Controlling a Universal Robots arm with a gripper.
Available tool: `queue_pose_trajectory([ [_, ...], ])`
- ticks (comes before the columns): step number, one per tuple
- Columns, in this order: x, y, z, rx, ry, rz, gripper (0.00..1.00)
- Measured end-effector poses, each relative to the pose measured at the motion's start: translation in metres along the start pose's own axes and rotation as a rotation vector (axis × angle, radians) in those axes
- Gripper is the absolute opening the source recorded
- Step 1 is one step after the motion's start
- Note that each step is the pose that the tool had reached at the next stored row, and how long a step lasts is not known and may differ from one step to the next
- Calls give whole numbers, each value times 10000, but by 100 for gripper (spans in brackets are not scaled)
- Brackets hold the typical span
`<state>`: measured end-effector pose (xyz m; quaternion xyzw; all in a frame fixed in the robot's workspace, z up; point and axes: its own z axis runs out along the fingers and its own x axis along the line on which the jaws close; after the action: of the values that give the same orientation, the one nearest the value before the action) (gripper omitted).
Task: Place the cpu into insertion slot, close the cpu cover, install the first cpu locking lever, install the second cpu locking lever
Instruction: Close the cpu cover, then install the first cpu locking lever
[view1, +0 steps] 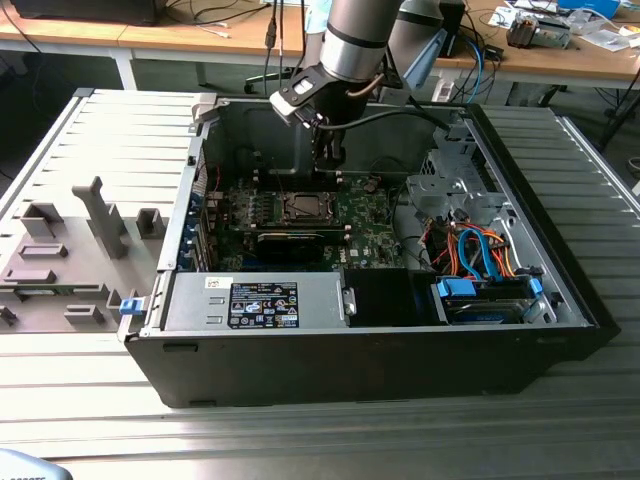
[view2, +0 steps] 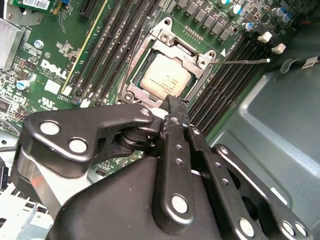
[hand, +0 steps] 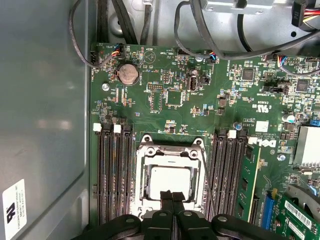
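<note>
In the exterior view my arm reaches into the open black metal computer case (view1: 350, 370), which lies on the ribbed metal bench (view1: 560, 420). The black end effector (view1: 327, 160) hangs just above the green motherboard (view1: 370, 225), near the square, dark, metal-rimmed insertion slot (view1: 303, 207).

In the second wrist view the small flat silver-grey square cpu (view2: 164, 80) sits in that slot. The thin silver frame-shaped cpu cover (view2: 159, 37) lies down around it. A thin wire locking lever (view2: 240, 61) stands out free to one side. The end effector's fingers are pressed together on nothing, their tips just beside the socket's edge.

The first wrist view agrees: cpu (hand: 170, 177) seated, cover down, closed tips at the cover's rim, and the wire lever running alongside, unlatched as far as I can judge. I take the first lever step to be in hand. It calls for pressing that wire down and hooking it under its catch.
</note>
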<state>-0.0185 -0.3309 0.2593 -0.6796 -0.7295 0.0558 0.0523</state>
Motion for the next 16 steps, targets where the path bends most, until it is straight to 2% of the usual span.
queue_pose_trajectory([
  [9,0,0,-2,-1,-1,0,11],
  [11,0,0,2,-121,-11,2,11],
  [12,0,1,4,-245,-20,2,11],
  [13,0,1,5,-311,-23,3,11],
  [14,0,1,7,-428,-31,5,11],
  [16,0,2,11,-728,-51,8,11],
])
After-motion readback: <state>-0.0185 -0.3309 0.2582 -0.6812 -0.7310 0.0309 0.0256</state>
